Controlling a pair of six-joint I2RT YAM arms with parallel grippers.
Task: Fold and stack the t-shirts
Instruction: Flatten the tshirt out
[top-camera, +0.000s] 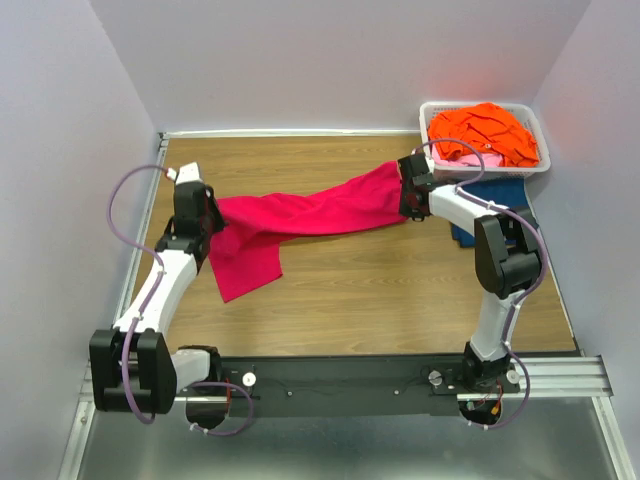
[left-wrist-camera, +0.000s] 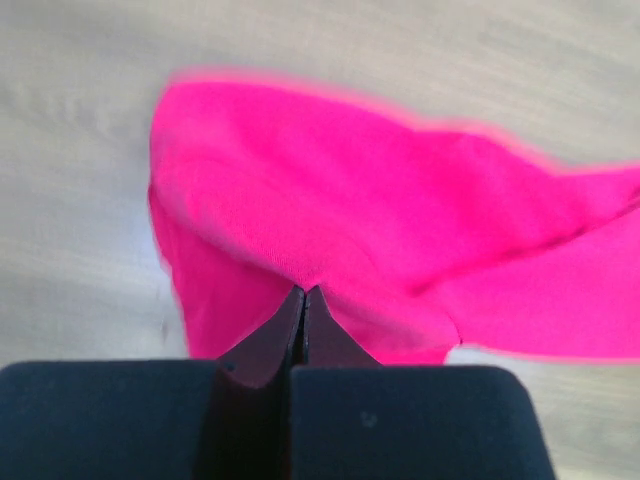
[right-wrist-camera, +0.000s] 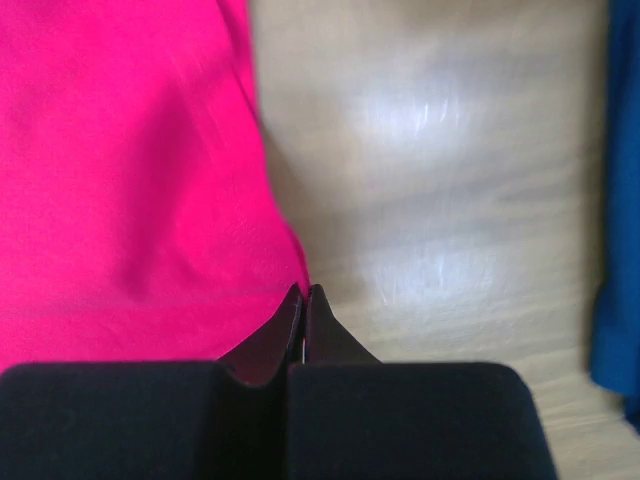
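Both grippers are clenched on the magenta t-shirt: my left gripper pinches a bunched fold at its left end and my right gripper nips its edge at the right end. I see the cloth spanning the wooden table between them, one part trailing toward me on the left. At the far right, the white basket holds an orange t-shirt over a pale pink t-shirt, and a dark blue t-shirt lies just right of my right gripper.
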